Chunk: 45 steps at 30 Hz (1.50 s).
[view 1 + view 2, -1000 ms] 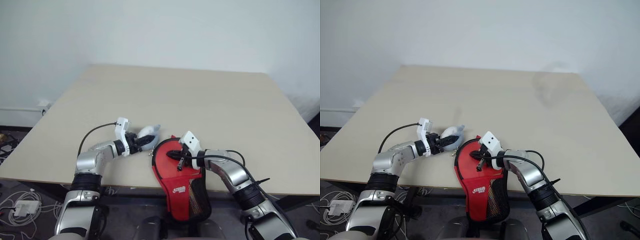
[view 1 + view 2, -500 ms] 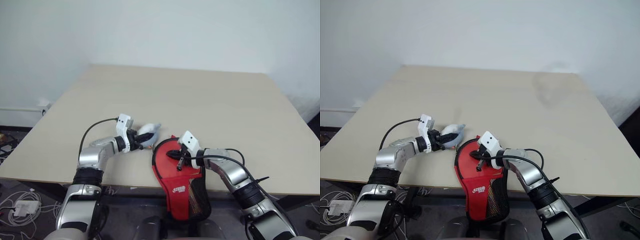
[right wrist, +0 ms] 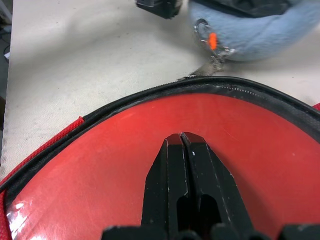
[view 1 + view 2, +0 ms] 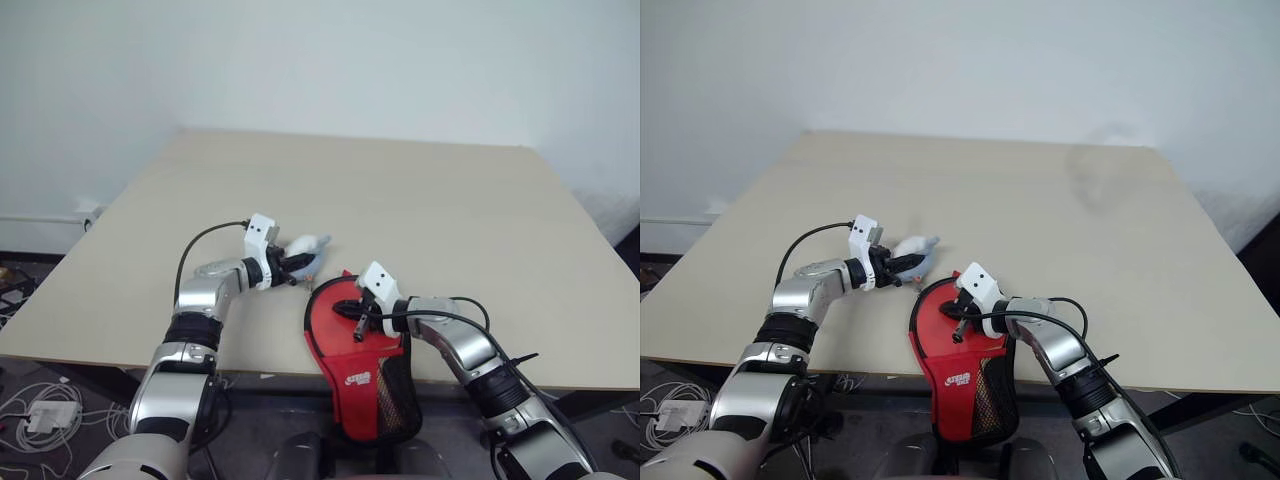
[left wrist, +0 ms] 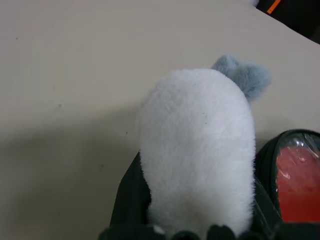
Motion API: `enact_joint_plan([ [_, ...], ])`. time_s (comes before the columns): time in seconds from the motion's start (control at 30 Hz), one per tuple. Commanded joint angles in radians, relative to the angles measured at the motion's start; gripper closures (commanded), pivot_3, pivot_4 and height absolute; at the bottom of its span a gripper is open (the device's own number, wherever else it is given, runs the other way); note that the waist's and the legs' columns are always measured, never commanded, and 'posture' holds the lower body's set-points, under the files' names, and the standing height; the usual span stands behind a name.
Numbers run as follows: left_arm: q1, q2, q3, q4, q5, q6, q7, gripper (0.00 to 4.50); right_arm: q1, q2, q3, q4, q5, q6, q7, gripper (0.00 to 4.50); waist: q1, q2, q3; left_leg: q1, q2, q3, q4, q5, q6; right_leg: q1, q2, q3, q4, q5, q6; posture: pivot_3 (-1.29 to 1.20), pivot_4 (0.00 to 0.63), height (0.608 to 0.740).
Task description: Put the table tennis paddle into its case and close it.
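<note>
Case (image 4: 360, 365) lies at the table's (image 4: 420, 210) near edge, handle end with mesh pocket hanging over it. Table tennis paddle (image 3: 200, 150) sits inside the case, red face up, black zipper rim around it. Right gripper (image 3: 182, 142) over the case's round part, fingers pressed fully together, tips on the clear plastic window over the red face, holding nothing. Left gripper (image 4: 902, 264) just beyond the case's far-left rim, fingers partly open and clamped on a white-and-grey plush toy (image 5: 200, 150) with a small metal clasp.

red case (image 4: 352, 345) with black zipper rim and mesh, white-and-blue plush toy (image 5: 200, 150), beige table (image 4: 420, 200).
</note>
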Motion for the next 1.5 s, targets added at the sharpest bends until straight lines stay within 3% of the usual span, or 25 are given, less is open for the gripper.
enact_joint_plan([
  [0.03,-0.068,-0.025,0.014,0.021,0.022,-0.072,0.041,3.54,0.015,-0.01,0.015,0.024,-0.021,0.019,0.003,4.5,0.0,0.0,0.0,0.0,0.0,0.0,0.0,0.0,0.0,0.0,0.0,0.0,0.0,0.0,0.0,0.0,0.0,0.706],
  [0.37,-0.225,-0.14,0.008,0.264,0.112,-0.275,0.163,3.54,0.012,-0.01,0.019,0.032,-0.026,0.014,0.004,4.5,0.002,-0.001,0.0,0.0,0.0,0.0,0.002,0.0,0.0,0.001,0.0,0.0,0.001,0.0,0.0,0.0,0.0,0.706],
  [0.7,-0.358,-0.245,-0.006,0.436,0.178,-0.376,0.158,3.54,0.014,-0.012,0.013,0.03,-0.03,0.018,0.003,4.5,0.002,-0.001,0.0,-0.001,0.001,-0.001,0.006,-0.001,0.003,0.001,0.0,-0.001,0.001,0.001,0.001,0.0,0.0,0.706],
  [1.03,-0.417,-0.357,-0.027,0.484,0.235,-0.387,0.135,3.54,0.022,-0.011,0.013,0.021,-0.03,0.026,-0.001,4.5,0.003,-0.001,0.0,-0.003,0.001,-0.001,0.01,-0.003,0.005,0.001,0.0,-0.001,0.002,0.001,0.002,0.0,0.0,0.706],
  [1.27,-0.378,-0.335,-0.093,0.465,0.31,-0.406,0.093,3.54,0.021,-0.007,0.012,0.024,-0.028,0.026,-0.003,4.5,0.002,-0.001,0.0,-0.003,0.002,-0.001,0.01,-0.003,0.006,0.0,0.0,-0.001,0.002,0.001,0.002,0.0,0.0,0.706],
  [1.37,-0.356,-0.316,-0.109,0.449,0.319,-0.433,0.046,2.87,0.02,-0.006,0.014,0.026,-0.028,0.025,-0.002,4.5,0.002,-0.001,0.0,-0.003,0.002,-0.001,0.01,-0.003,0.006,0.0,0.0,-0.001,0.002,0.001,0.002,0.0,0.0,0.706],
  [1.5,-0.331,-0.3,-0.111,0.43,0.307,-0.445,-0.01,1.37,0.015,-0.006,0.015,0.03,-0.029,0.024,0.001,4.5,0.002,0.0,-0.001,-0.003,0.002,-0.001,0.01,-0.003,0.006,0.0,0.0,-0.001,0.002,0.001,0.002,0.0,0.0,0.706],
])
